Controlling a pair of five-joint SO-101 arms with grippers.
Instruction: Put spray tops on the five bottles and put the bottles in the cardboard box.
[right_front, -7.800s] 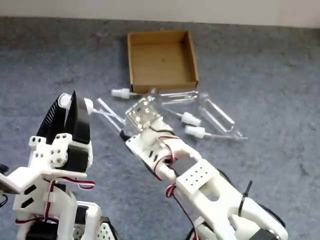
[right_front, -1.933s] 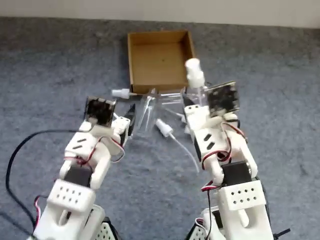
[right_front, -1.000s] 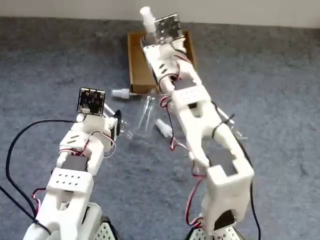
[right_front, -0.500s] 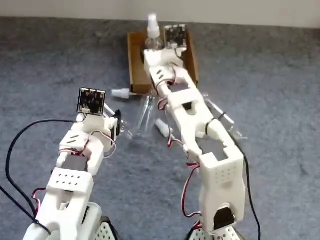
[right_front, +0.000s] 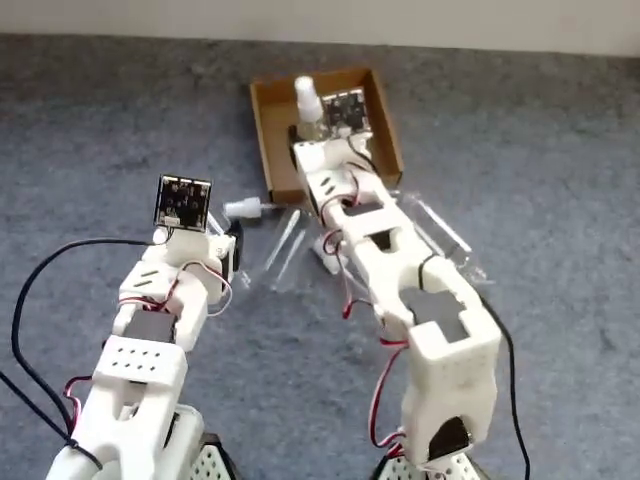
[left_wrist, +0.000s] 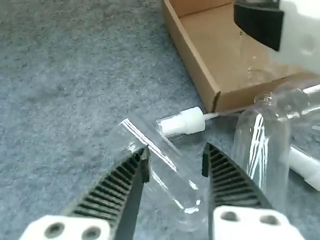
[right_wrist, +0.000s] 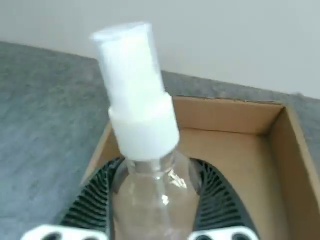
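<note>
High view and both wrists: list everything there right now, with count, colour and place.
cardboard box: one, brown, far centre.
capped bottle: one, clear with white spray top, upright within the box.
uncapped bottles: at least three, clear, lying before the box.
loose spray tops: at least two, white, among those bottles.
table: one, grey-carpeted, under everything.
left gripper: one, black fingers, open astride one of the uncapped bottles.
right gripper: one, black fingers, shut on the capped bottle.
</note>
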